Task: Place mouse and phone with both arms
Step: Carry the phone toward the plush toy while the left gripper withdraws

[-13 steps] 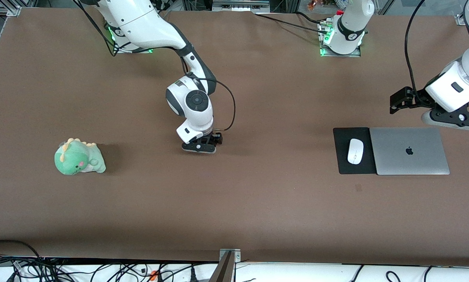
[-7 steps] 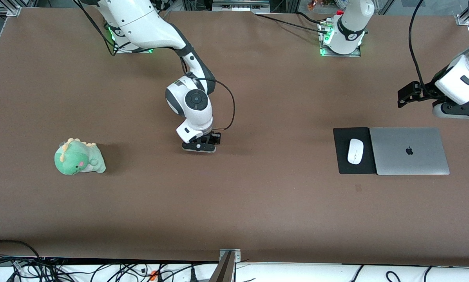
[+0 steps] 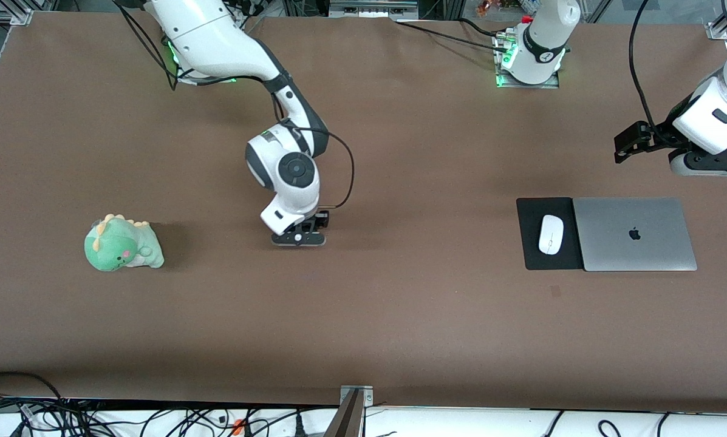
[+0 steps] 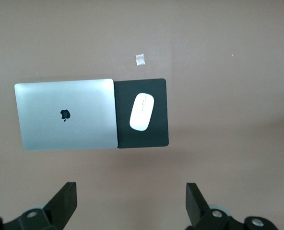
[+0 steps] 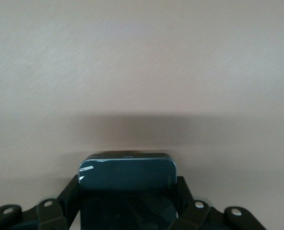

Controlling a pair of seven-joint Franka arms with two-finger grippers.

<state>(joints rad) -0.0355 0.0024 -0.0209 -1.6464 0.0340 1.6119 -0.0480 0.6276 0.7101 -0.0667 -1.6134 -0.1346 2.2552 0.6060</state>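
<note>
The desk (image 3: 399, 315) carries a closed laptop (image 3: 634, 234) under and just forward of the left pincer (image 3: 706, 164), which hangs in the air with its jaws spread wide and empty; this arm waits. Touching the laptop's edge on the side toward the right arm lies the mouse pad (image 3: 530, 243), and the mouse (image 3: 551, 234) rests on it, so the mouse portion of the task appears complete. A green plush dinosaur (image 3: 122, 244) sits well apart from the right pincer (image 3: 298, 238), toward the right arm's end of the desk. The right pincer is low over the middle of the desk, its jaws clamped on the sides of the phone (image 5: 127, 184). Carrying and setting down the phone remains to be done.
</note>
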